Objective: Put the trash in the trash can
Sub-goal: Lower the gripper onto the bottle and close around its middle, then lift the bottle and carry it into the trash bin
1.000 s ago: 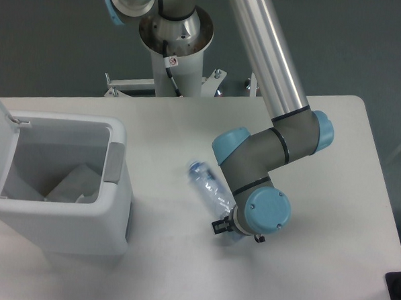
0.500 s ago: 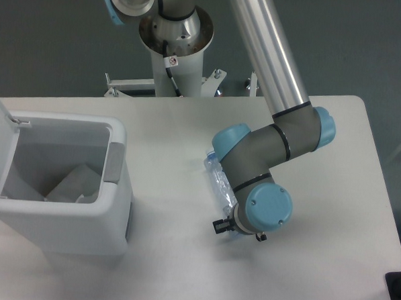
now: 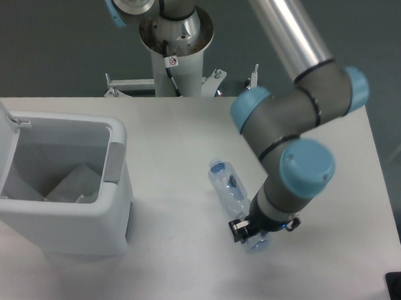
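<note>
The long clear plastic bottle with the blue cap is seen held in the air above the flat white desk, near the middle. Its cap end points up and to the left, and its far end is under the robot's hand. The hand is right at that end of the bottle, but one of its two fingers is hidden by the grey and blue arm. Still, it can be told that the hand is gripping the bottle.

The step in hand looks like the pick-up of the bottle. Next, a carry to the left is needed.

To the left, well apart from the bottle, the big white boxy plastic trash can is found with its lid up. Something pale is seen lying inside it, maybe the crumpled wrapper, but that is hard to tell. The desk between bottle and can is bare, so there is room to move. The bottle must be lifted above the can's rim. The front desk edge is not far from the hand.
</note>
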### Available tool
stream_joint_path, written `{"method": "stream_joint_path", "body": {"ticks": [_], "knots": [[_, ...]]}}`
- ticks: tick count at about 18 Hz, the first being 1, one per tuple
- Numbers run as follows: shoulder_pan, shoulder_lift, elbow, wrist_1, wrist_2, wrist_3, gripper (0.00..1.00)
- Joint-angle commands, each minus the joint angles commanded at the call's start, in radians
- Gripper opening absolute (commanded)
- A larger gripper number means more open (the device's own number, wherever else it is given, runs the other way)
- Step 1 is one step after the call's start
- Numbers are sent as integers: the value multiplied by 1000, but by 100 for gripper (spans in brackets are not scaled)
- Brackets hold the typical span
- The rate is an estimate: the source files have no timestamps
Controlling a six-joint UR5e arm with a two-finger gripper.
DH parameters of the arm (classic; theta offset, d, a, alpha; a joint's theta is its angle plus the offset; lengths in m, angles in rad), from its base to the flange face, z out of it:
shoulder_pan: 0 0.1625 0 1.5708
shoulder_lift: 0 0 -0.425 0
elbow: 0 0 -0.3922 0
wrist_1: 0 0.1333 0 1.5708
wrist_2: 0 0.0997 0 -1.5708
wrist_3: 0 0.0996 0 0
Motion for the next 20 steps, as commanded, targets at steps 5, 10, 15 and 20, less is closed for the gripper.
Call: {"method": "stream_joint_path", "body": {"ticks": [5, 10, 15, 20], "knots": [[0, 97, 19, 170, -147, 2, 42], [-12, 186, 17, 330, -324, 5, 42], [-73, 224, 5, 402, -465, 28, 42], [-196, 271, -85, 411, -474, 173, 42]]}}
